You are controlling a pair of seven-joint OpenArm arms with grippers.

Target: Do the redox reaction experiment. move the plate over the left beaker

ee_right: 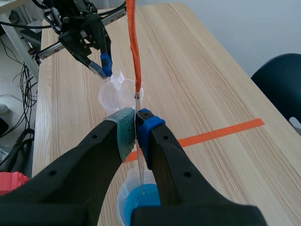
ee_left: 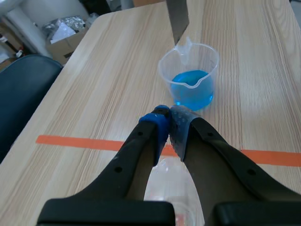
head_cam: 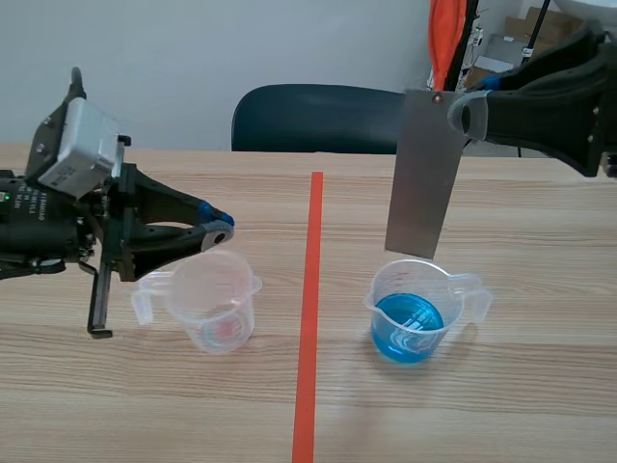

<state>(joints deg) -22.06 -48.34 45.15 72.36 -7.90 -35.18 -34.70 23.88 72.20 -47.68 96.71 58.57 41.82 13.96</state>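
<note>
My right gripper (head_cam: pixel 465 113) is shut on the top corner of a grey metal plate (head_cam: pixel 424 174). The plate hangs upright just above the right beaker (head_cam: pixel 413 313), which holds blue liquid. In the right wrist view the plate (ee_right: pixel 139 165) shows edge-on between the pads, with the blue beaker (ee_right: pixel 141 201) below it. The left beaker (head_cam: pixel 207 304) is clear with a little reddish colour at the bottom. My left gripper (head_cam: pixel 218 229) is shut on nothing, right above that beaker's rim. From the left wrist, the shut gripper (ee_left: pixel 168 117) points toward the blue beaker (ee_left: pixel 190 75) and the plate's lower end (ee_left: pixel 177 19).
An orange-red tape line (head_cam: pixel 310 309) runs down the table between the two beakers. A dark chair (head_cam: pixel 318 118) stands behind the far table edge. Boxes sit beyond the table at the back right.
</note>
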